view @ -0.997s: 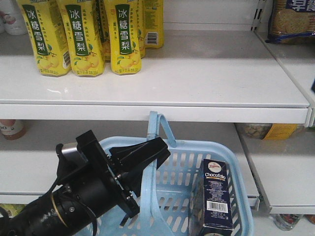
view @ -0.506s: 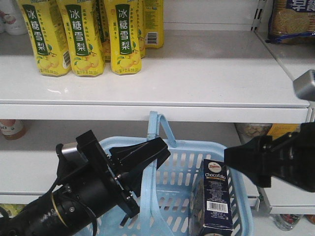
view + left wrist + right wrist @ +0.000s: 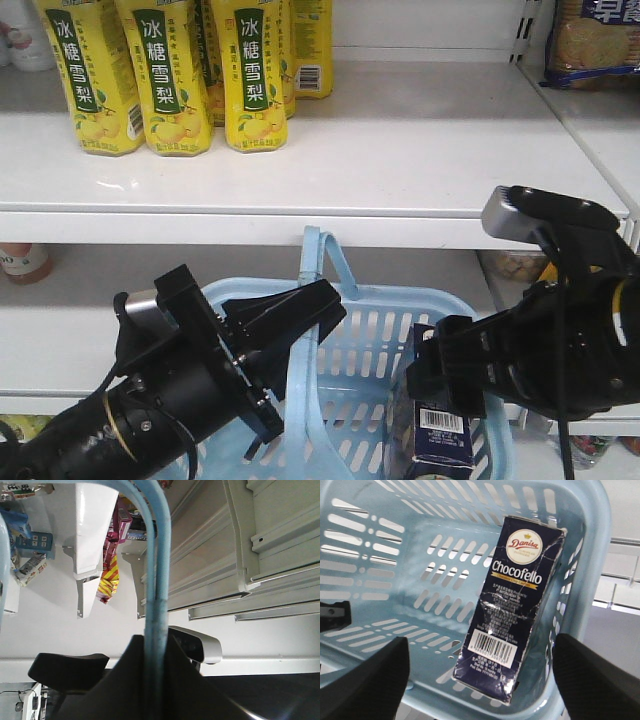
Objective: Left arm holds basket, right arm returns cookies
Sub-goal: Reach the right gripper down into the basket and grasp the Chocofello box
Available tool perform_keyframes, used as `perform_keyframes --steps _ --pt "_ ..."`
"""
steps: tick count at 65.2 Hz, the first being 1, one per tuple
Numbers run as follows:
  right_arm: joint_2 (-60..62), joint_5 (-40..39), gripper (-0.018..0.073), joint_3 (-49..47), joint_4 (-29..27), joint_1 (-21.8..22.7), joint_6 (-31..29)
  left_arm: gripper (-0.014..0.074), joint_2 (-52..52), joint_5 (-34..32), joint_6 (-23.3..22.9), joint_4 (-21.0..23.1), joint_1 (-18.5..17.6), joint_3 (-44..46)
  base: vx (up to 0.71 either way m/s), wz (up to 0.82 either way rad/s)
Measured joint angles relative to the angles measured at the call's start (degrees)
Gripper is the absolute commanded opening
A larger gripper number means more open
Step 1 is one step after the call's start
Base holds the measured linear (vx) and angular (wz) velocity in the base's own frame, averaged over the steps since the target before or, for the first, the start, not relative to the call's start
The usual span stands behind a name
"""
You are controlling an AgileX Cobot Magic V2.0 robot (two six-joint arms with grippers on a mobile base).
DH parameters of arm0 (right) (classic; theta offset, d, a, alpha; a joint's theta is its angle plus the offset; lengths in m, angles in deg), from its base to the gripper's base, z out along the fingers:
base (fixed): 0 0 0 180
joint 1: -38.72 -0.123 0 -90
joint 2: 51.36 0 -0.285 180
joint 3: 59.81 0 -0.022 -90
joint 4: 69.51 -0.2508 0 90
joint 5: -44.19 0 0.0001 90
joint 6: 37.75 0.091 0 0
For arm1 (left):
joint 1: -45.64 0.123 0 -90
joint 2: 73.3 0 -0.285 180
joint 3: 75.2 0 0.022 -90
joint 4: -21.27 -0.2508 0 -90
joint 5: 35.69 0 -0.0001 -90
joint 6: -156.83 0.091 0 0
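Note:
The light blue basket (image 3: 365, 335) hangs by one hoop handle (image 3: 312, 262) in front of the lower shelf. My left gripper (image 3: 300, 312) is shut on that handle. In the left wrist view the handle (image 3: 159, 555) runs down between the closed jaws of the left gripper (image 3: 156, 680). The navy Chocofello cookies box (image 3: 438, 428) stands tilted in the basket's right corner. My right gripper (image 3: 442, 368) hovers just above and in front of the box, hiding its top. In the right wrist view the right gripper (image 3: 480, 680) is open, its fingers (image 3: 365, 685) wide on either side of the box (image 3: 512, 600), not touching it.
Several yellow drink bottles (image 3: 170, 70) stand at the back left of the white upper shelf (image 3: 430, 160). A blue biscuit bag (image 3: 595, 40) sits on the neighbouring shelf at top right. The lower shelf edge (image 3: 560, 400) runs behind the basket.
My right arm has come in from the right and moved left and down over the cookies box. The left arm and basket have not moved.

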Motion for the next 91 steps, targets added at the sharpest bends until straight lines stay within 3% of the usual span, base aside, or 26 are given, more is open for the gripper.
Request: perform_keyframes --steps 18,91 --pt "-4.32 -0.77 0.0552 -0.27 3.38 -0.18 3.95 0.0 0.0 0.0 0.0 0.0 0.0 0.0 0.0 0.0" --pt "-13.2 -4.17 0.0552 -0.27 3.14 -1.78 4.08 0.0 0.0 0.0 0.0 0.0 0.0 0.0 0.0 0.0"
